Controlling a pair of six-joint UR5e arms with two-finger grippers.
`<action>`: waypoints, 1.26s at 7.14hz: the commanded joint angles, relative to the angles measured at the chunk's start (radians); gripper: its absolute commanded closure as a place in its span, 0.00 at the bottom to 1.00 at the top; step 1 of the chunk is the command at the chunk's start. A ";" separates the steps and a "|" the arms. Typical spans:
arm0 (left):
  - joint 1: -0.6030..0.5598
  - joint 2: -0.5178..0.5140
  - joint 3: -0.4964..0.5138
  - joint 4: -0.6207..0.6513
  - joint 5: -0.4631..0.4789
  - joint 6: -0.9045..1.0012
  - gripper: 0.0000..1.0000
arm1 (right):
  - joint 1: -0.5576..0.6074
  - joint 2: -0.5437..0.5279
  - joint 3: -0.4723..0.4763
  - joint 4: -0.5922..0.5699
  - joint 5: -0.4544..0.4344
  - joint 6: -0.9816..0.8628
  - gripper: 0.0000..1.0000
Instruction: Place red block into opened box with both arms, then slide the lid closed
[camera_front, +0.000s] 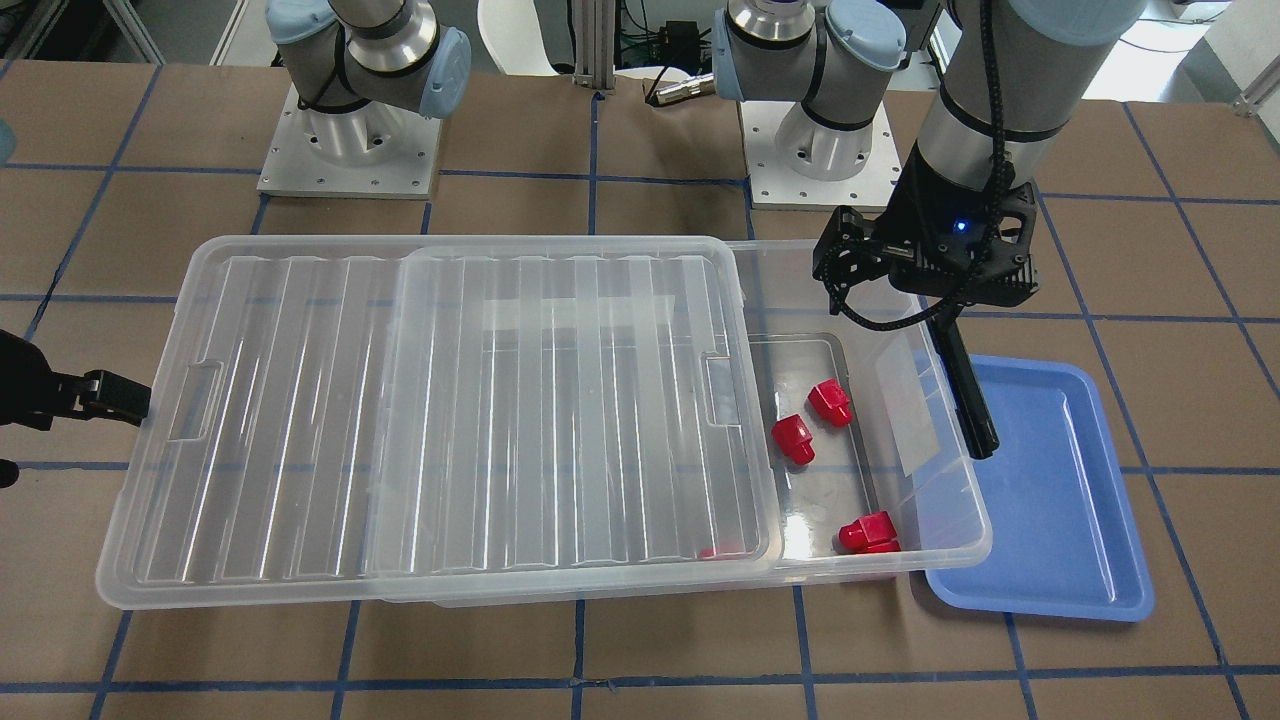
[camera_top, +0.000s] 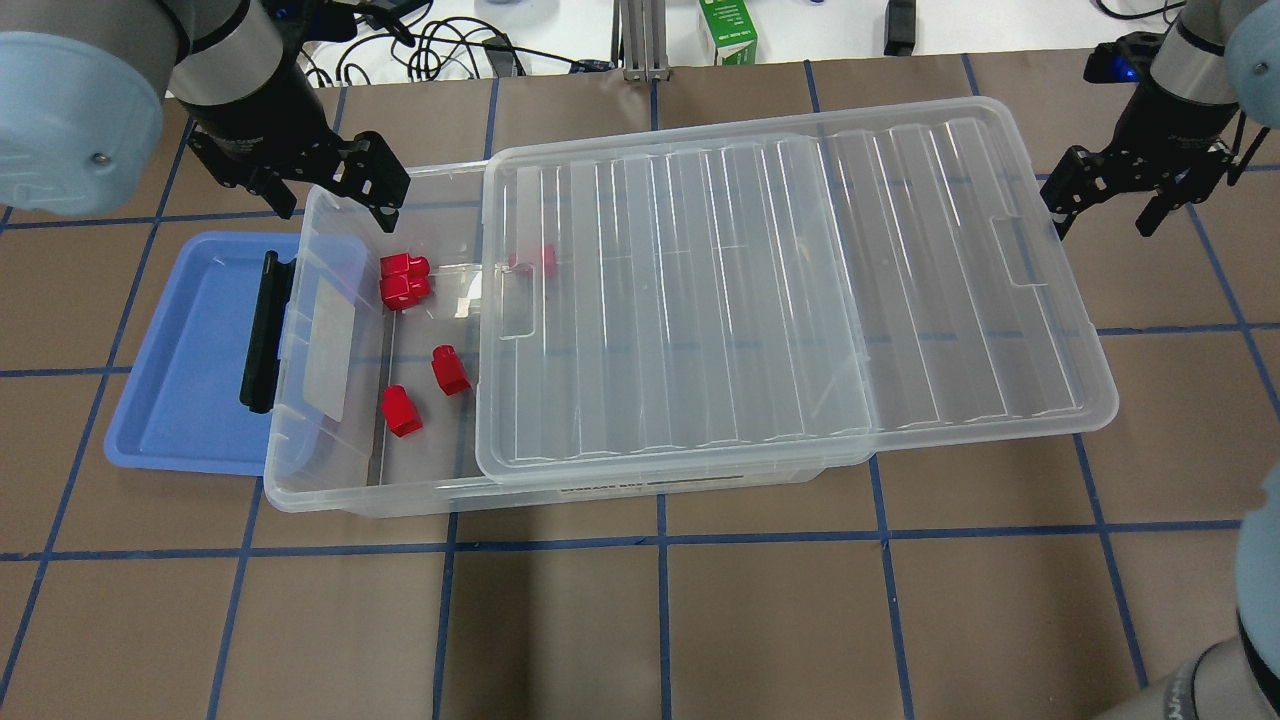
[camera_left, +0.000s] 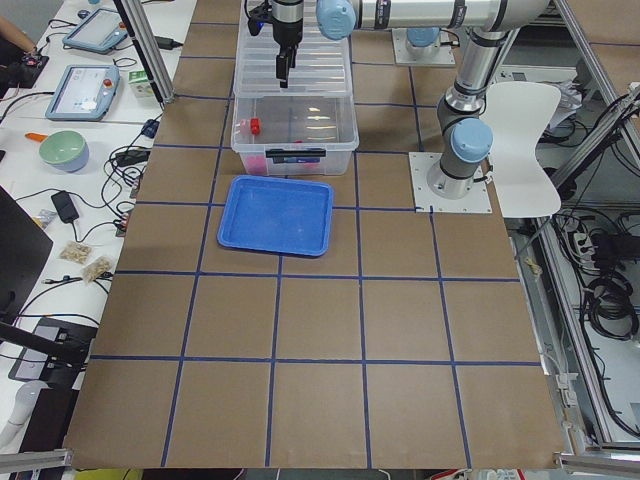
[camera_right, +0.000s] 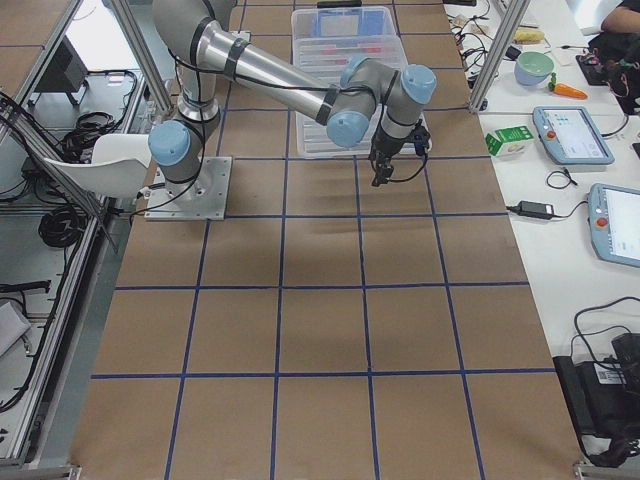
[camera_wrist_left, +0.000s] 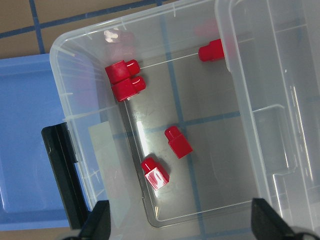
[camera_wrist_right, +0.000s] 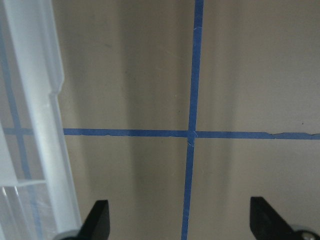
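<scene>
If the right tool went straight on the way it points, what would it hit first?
Probably the bare table, by the blue tape cross, just clear of the lid; depth is hard to judge.

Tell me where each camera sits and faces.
Overhead: behind the robot, looking forward, down; left gripper and right gripper at opposite ends of box and lid.
Front-facing: across the table, facing the robot; arm bases at top.
Exterior left: table's left end; blue tray nearest, left arm beyond.
Exterior right: opposite end; right arm nearest.
Left wrist: down into the box at red blocks; own fingertips.
Right wrist: down at table beside the lid; own fingertips.
Shared: overhead and front-facing show the box mirrored.
</scene>
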 joint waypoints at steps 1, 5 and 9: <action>0.000 0.002 0.000 -0.001 0.000 0.000 0.00 | 0.007 -0.003 0.000 0.001 0.004 0.002 0.00; 0.000 0.001 0.000 -0.001 0.000 0.000 0.00 | 0.035 -0.002 0.000 0.001 0.027 0.037 0.00; 0.002 0.004 0.000 0.002 0.000 0.000 0.00 | 0.084 0.000 0.000 -0.001 0.050 0.103 0.00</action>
